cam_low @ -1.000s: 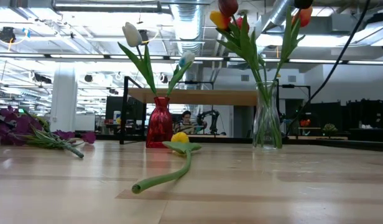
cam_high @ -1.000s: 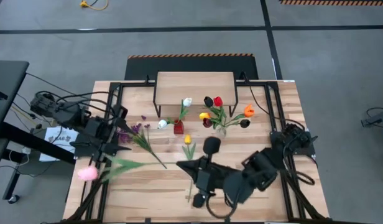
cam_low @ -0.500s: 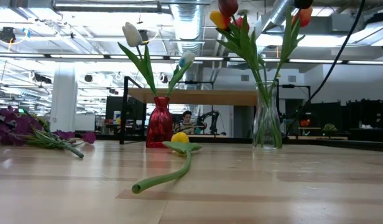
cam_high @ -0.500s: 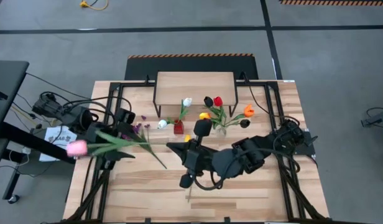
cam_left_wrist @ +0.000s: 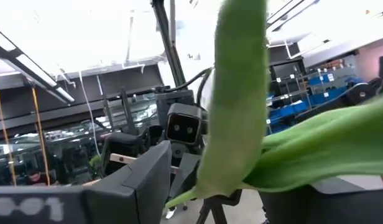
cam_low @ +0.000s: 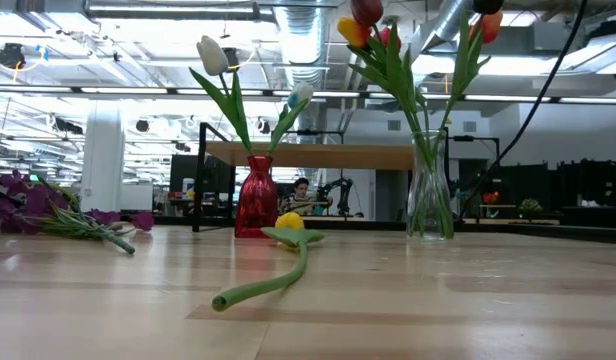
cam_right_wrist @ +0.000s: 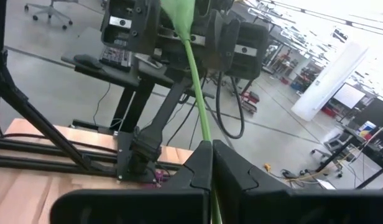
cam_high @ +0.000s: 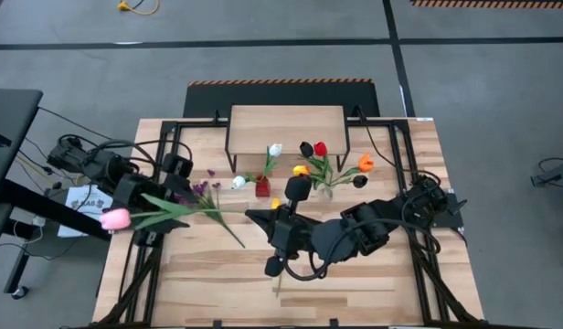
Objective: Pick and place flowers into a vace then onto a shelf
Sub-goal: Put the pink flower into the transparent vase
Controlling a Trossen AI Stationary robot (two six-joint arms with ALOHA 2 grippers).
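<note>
Two vases (cam_high: pixel 262 187) crowd the shelf's (cam_high: pixel 286 126) front.

Left tool (cam_high: pixel 146 203) fingers visible either side of pink tulip (cam_high: pixel 115 218) leaves; tulip blooms (cam_low: pixel 368 10) in clear vase (cam_low: pixel 430 190) cut by top edge.

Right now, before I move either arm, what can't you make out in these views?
- Left wrist view: the long-stemmed pink tulip's broad green leaves cover the middle and right of the picture, hiding part of the room beyond the left gripper.
- Right wrist view: a green stem meets the shut right gripper; whether it is pinched is unclear.
- High view: the right arm covers the lying yellow tulip's stem.
- Low view: neither gripper shows.
</note>
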